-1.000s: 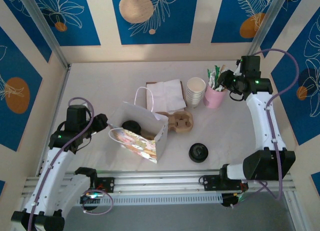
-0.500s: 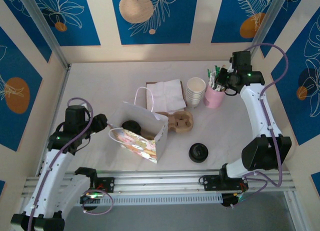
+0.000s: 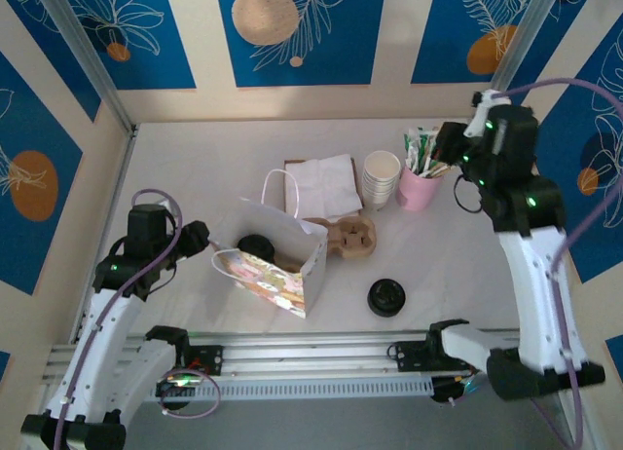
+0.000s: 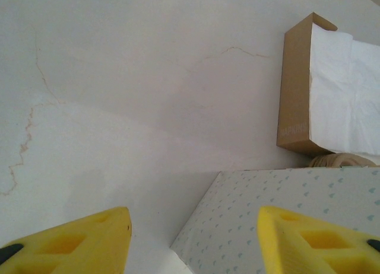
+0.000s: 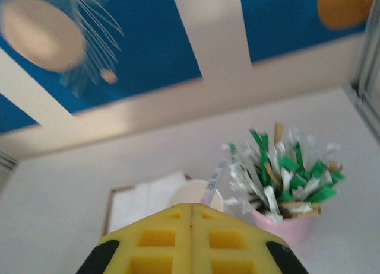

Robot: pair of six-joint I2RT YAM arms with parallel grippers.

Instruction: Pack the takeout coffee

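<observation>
1. Your left fingers (image 4: 71,241): yellow and apart, well above the counter (image 3: 195,168). The bag's corner lies between them, and you cannot tell whether they touch it.
2. Bag (image 3: 277,238): white paper with a loop handle and a colourful print on its near side. It sits just right of your left fingers, mouth open, with a dark round thing (image 3: 255,243) inside.
3. Napkin box (image 3: 321,185): brown card holding white napkins, behind the bag.
4. Carrier (image 3: 350,238): tan moulded pulp with round wells, flat on the counter outside the bag. Its left edge is against or just behind the bag's right side, the napkin box is behind it, and nothing sits in the wells. The bag wall stands between it and your left fingers.
5. Lid (image 3: 386,297): small, black and round, alone on the counter, nearer to you than the carrier and to its right.
6. Cups (image 3: 382,177): a white stack, right of the napkin box.
7. Pink cup (image 3: 419,189): stuffed with green and white packets, just right of the stack.
8. Your right fingers (image 5: 154,244): pressed together, raised above and in front of the pink cup, well apart from the carrier. A thin pale stick (image 5: 214,185) rises at their tips, most likely pinched between them.
</observation>
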